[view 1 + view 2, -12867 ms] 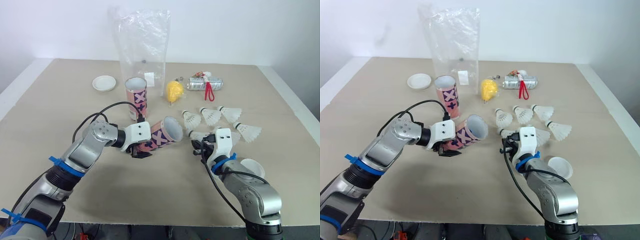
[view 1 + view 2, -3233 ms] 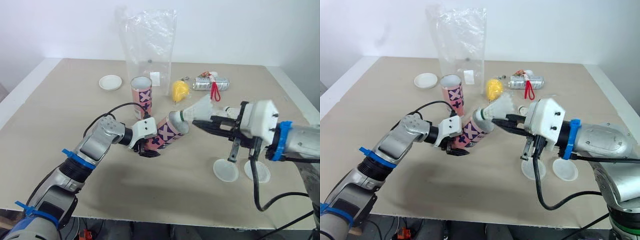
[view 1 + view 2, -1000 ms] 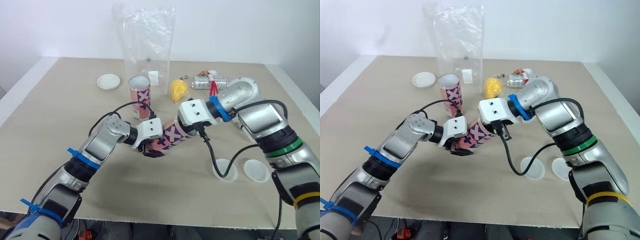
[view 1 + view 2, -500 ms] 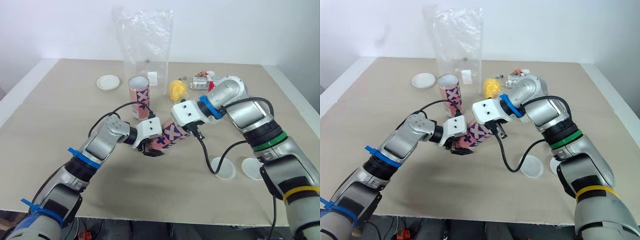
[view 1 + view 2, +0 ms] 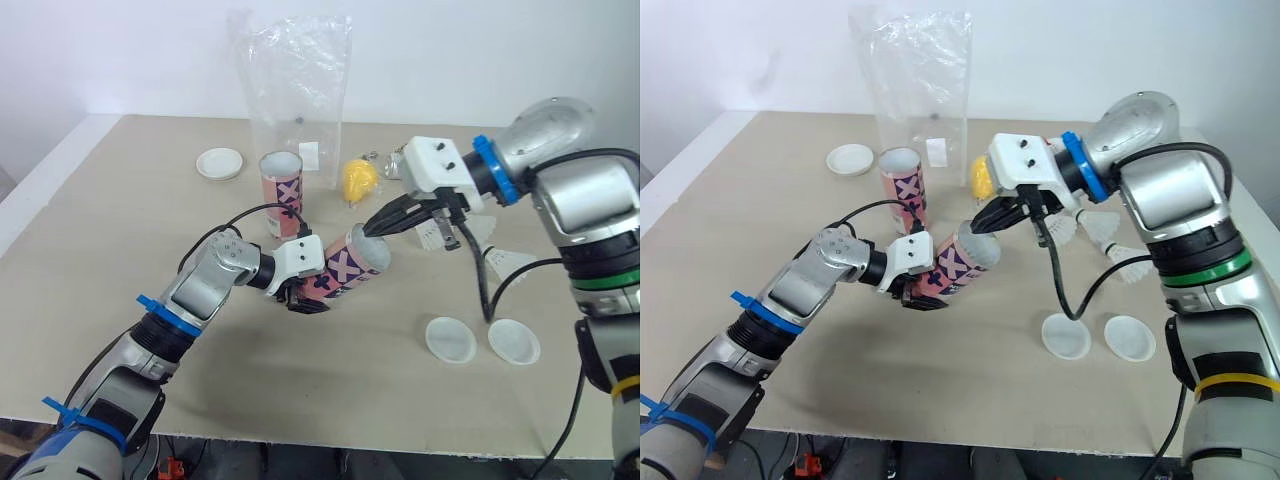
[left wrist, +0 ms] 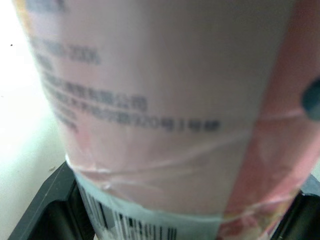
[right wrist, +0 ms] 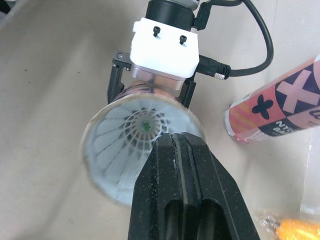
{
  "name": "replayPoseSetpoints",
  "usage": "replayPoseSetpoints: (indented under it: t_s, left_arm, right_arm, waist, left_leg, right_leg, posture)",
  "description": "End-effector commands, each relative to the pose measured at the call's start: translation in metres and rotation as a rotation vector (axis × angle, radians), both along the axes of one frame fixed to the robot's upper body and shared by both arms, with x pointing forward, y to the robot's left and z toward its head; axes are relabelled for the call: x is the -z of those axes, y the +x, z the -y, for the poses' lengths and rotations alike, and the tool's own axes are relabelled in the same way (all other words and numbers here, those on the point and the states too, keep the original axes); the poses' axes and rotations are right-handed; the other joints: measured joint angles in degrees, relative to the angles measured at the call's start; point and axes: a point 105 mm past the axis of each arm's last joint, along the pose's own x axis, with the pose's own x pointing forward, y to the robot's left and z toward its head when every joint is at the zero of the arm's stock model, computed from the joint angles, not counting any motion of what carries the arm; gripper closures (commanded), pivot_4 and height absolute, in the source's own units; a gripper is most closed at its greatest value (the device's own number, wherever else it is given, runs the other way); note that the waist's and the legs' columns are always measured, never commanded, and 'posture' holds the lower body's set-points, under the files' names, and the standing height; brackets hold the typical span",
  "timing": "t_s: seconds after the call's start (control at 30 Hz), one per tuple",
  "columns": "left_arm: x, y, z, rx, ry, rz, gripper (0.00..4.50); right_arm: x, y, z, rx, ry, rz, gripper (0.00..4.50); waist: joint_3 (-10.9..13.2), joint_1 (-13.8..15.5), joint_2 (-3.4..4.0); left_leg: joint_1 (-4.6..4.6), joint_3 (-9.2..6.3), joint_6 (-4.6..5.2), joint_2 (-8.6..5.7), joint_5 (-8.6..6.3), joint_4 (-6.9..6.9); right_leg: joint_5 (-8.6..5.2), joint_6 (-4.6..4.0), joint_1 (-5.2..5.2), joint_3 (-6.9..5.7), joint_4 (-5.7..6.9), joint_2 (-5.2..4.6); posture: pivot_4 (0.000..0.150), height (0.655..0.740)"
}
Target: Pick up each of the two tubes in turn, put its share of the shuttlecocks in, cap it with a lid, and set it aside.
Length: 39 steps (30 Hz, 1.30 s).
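Filling stage: the tube (image 5: 345, 270) lies tilted, mouth raised, its lower end clamped in the left gripper (image 5: 303, 297), with shuttlecocks seated inside. The right gripper (image 5: 372, 230) hovers at the mouth, fingers pressed together and empty, elbow high. Next, I judge, it needs a lid from the table; the loose shuttlecocks wait.

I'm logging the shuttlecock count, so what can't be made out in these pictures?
- Count inside the tilted pink cardboard tube: in the right wrist view the top white shuttlecock hides any beneath.
- Loose white shuttlecocks: the right arm partly covers them in the eye views.
- Upright pink tube contents: its wall hides them in the eye views.
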Motion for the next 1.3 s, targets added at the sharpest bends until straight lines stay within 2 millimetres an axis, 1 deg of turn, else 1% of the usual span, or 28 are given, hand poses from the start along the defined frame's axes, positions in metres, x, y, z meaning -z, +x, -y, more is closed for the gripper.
replayPoseSetpoints:
  t_s: [0.03,0.17,0.27,0.3,0.37,0.4,0.43,0.63,0.67,0.77,0.9,1.0,1.03,1.07,1.17,1.23,1.27,1.3]
  left_arm:
    - [-0.002,0.007,-0.007,-0.037,-0.006,0.018,0.79]
    - [-0.002,0.010,-0.010,-0.059,-0.050,0.024,0.79]
    - [-0.008,0.008,-0.006,-0.056,-0.180,0.021,0.79]
    - [-0.009,0.004,-0.003,-0.049,-0.249,0.005,0.79]
    - [-0.012,-0.004,0.005,-0.042,-0.406,-0.046,0.79]
    - [-0.014,-0.006,0.008,-0.056,-0.476,-0.066,0.79]
    - [-0.013,-0.006,0.009,-0.070,-0.510,-0.073,0.79]
    - [-0.002,-0.015,0.018,-0.051,-0.600,-0.050,0.79]
    - [0.002,-0.019,0.021,-0.041,-0.613,-0.046,0.79]
    - [0.014,-0.022,0.026,-0.031,-0.618,-0.006,0.79]
    - [0.026,-0.023,0.027,-0.020,-0.594,0.024,0.79]
    - [0.037,-0.028,0.029,0.005,-0.567,0.025,0.79]
    - [0.039,-0.029,0.030,0.009,-0.564,0.024,0.79]
    - [0.040,-0.029,0.030,0.010,-0.565,0.018,0.79]
    - [0.042,-0.030,0.030,0.015,-0.564,0.012,0.79]
    - [0.043,-0.030,0.030,0.013,-0.567,0.006,0.79]
    - [0.044,-0.029,0.030,0.014,-0.566,0.004,0.79]
    - [0.046,-0.030,0.030,0.015,-0.559,-0.001,0.79]
  right_arm:
    - [-0.016,-0.014,0.013,0.042,0.077,0.003,4.45]
    - [-0.019,-0.021,0.027,0.143,0.193,-0.044,4.45]
    - [-0.015,-0.024,0.041,0.246,0.294,-0.063,4.45]
    - [-0.010,-0.024,0.048,0.299,0.335,-0.075,4.45]
    - [0.006,-0.026,0.060,0.409,0.376,-0.108,4.45]
    - [0.014,-0.028,0.064,0.454,0.383,-0.127,4.45]
    - [0.019,-0.030,0.066,0.481,0.388,-0.137,4.45]
    - [0.048,-0.036,0.081,0.609,0.355,-0.175,4.45]
    - [0.055,-0.036,0.087,0.646,0.340,-0.179,4.45]
    - [0.072,-0.038,0.102,0.728,0.301,-0.206,4.45]
    - [0.084,-0.040,0.112,0.780,0.251,-0.225,4.45]
    - [0.094,-0.040,0.123,0.819,0.200,-0.237,3.56]
    - [0.096,-0.040,0.126,0.826,0.181,-0.238,3.14]
    - [0.099,-0.040,0.130,0.834,0.164,-0.241,2.56]
    - [0.104,-0.040,0.136,0.849,0.138,-0.262,1.07]
    - [0.107,-0.039,0.138,0.855,0.123,-0.275,0.15]
    - [0.109,-0.038,0.138,0.854,0.111,-0.276,0.04]
    - [0.110,-0.037,0.138,0.857,0.112,-0.284,0.04]
  waist:
    - [0.00,-0.02,0.00]
    - [0.00,-0.02,0.00]
    - [0.01,-0.01,0.01]
    - [0.00,0.05,0.00]
    - [0.00,0.14,0.00]
    - [0.00,0.22,0.00]
    - [0.00,0.28,0.00]
    - [0.02,0.18,0.01]
    - [0.02,0.13,0.01]
    - [0.02,0.14,0.01]
    - [0.02,0.06,0.01]
    - [0.02,0.07,0.01]
    - [0.01,0.07,0.02]
    - [0.01,0.07,0.02]
    - [0.00,0.07,0.04]
    - [0.00,0.07,0.05]
    - [-0.01,0.07,0.05]
    - [-0.01,0.07,0.06]
  left_leg:
    - [0.00,0.02,0.00,0.00,0.00,0.01]
    - [0.00,-0.01,0.00,0.01,0.00,0.00]
    - [0.00,-0.02,0.00,0.01,0.00,0.00]
    - [-0.03,0.01,0.00,0.00,0.00,-0.01]
    - [-0.06,-0.04,0.00,-0.01,-0.01,-0.01]
    - [-0.06,-0.04,0.01,-0.01,-0.02,-0.02]
    - [-0.10,-0.06,0.02,-0.06,-0.03,-0.02]
    - [-0.19,-0.09,0.04,-0.13,-0.02,0.06]
    - [-0.09,-0.06,0.03,-0.13,-0.02,0.10]
    - [-0.09,-0.04,0.04,-0.13,-0.02,0.18]
    - [-0.09,-0.02,0.08,-0.14,0.01,0.24]
    - [-0.08,-0.02,0.11,-0.14,0.04,0.24]
    - [-0.08,-0.01,0.11,-0.14,0.04,0.24]
    - [-0.08,0.00,0.11,-0.14,0.04,0.24]
    - [-0.08,0.00,0.11,-0.15,0.04,0.23]
    - [-0.07,-0.01,0.11,-0.14,0.04,0.22]
    - [-0.07,-0.01,0.11,-0.15,0.04,0.22]
    - [-0.07,-0.01,0.11,-0.15,0.04,0.22]
  right_leg:
    - [0.00,0.01,-0.01,0.01,0.00,-0.01]
    - [0.01,0.01,-0.03,0.00,0.00,0.01]
    - [0.02,-0.01,0.00,0.00,0.00,-0.01]
    - [0.02,-0.02,-0.03,0.01,-0.01,-0.02]
    - [0.01,-0.05,0.01,-0.03,-0.02,-0.04]
    - [0.01,-0.05,0.02,-0.03,-0.05,-0.04]
    - [-0.01,-0.03,0.00,-0.05,-0.04,-0.09]
    - [0.06,0.11,-0.04,-0.04,-0.04,-0.12]
    - [-0.01,0.24,0.06,-0.03,-0.06,-0.13]
    - [-0.02,0.43,0.09,0.00,-0.08,-0.14]
    - [0.06,0.47,0.08,0.02,-0.08,-0.13]
    - [0.08,0.48,0.09,0.02,-0.08,-0.13]
    - [0.09,0.48,0.09,0.03,-0.09,-0.13]
    - [0.08,0.48,0.09,0.04,-0.09,-0.14]
    - [0.07,0.49,0.10,0.04,-0.10,-0.14]
    - [0.07,0.49,0.10,0.04,-0.10,-0.14]
    - [0.07,0.49,0.10,0.03,-0.10,-0.14]
    - [0.07,0.49,0.10,0.03,-0.10,-0.14]
  posture:
    - [0.150,0.7400]
    - [0.150,0.7400]
    - [0.150,0.7400]
    - [0.150,0.7400]
    - [0.150,0.7400]
    - [0.150,0.7400]
    - [0.150,0.7400]
    - [0.150,0.7400]
    - [0.150,0.7400]
    - [0.150,0.7400]
    - [0.150,0.7400]
    - [0.150,0.7400]
    - [0.150,0.7400]
    - [0.150,0.7400]
    - [0.150,0.7400]
    - [0.150,0.7400]
    - [0.150,0.7400]
    - [0.150,0.7400]
